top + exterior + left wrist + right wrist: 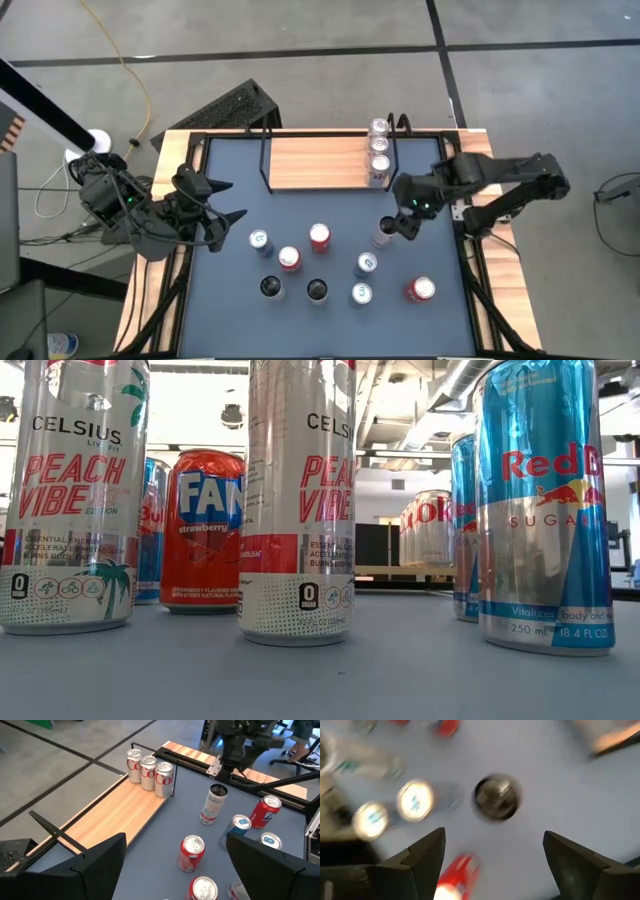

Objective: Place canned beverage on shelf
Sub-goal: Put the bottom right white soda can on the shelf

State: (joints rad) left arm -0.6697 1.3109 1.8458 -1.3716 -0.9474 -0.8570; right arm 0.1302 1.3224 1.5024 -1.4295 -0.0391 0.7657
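The shelf (pixel 320 162), a light-wood board with black wire ends, lies along the table's far edge. Three silver cola cans (pixel 379 152) stand in a row at its right end (pixel 149 769). A tall white can (pixel 383 233) stands upright on the dark table top just in front of the shelf's right end (pixel 213 804). My right gripper (pixel 405 216) hangs open above and slightly right of it. The right wrist view looks down on the can's top (pixel 496 796) beyond the spread gripper (pixel 494 840). My left gripper (pixel 226 205) waits open at the table's left edge (pixel 175 855).
Several more cans stand on the table's near half: red ones (pixel 319 236) (pixel 289 259) (pixel 421 290), blue ones (pixel 260 240) (pixel 366 264) (pixel 361 294) and dark-topped ones (pixel 271 287) (pixel 317 290). The shelf's left and middle (pixel 115 810) are bare wood. A black crate (pixel 235 105) sits beyond the far-left corner.
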